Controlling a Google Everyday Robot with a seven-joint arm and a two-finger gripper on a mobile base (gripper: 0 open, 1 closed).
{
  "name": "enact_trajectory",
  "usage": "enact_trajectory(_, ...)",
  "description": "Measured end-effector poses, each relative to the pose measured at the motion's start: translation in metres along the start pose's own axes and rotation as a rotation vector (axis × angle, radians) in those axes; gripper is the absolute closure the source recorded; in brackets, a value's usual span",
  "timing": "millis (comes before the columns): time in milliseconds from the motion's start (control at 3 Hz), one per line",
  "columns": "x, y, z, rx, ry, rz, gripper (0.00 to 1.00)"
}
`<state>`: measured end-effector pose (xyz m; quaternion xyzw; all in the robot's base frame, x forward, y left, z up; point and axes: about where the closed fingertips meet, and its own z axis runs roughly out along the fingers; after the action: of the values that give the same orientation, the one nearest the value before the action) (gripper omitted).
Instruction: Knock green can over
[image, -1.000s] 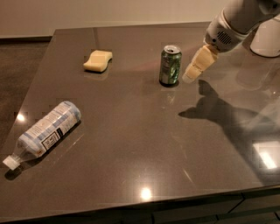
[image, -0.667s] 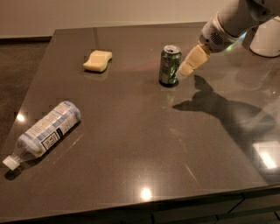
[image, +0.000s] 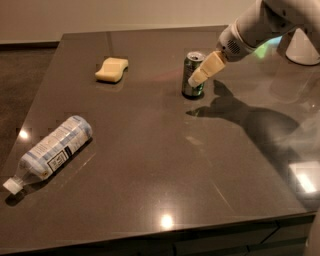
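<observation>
The green can (image: 191, 66) stands upright on the dark table (image: 165, 165), right of centre toward the back. It is dark green with a silver top rim. My gripper (image: 196, 80) comes in from the upper right on a white arm. Its cream fingers (image: 207, 67) point down-left and their tips overlap the can's right side, at or against it.
A yellow sponge (image: 111, 69) lies at the back left. A clear plastic bottle with a blue-white label (image: 50, 149) lies on its side at the front left. A white object (image: 302, 47) sits at the far right edge. The table's front edge runs along the bottom.
The gripper has moved left, from beside the can's right side to overlapping it. The can still stands upright in the same spot.
</observation>
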<state>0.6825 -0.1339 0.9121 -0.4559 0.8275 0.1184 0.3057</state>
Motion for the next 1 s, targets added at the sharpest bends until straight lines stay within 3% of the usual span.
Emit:
enact_trajectory(333, -0.0096, 0.0039, 0.0098, -0.014, -0.033, 0.006, 0.0)
enact_trajectory(1000, -0.0139, 0.0045, 0.0172, -0.031, -0.068, 0.014, 0.41)
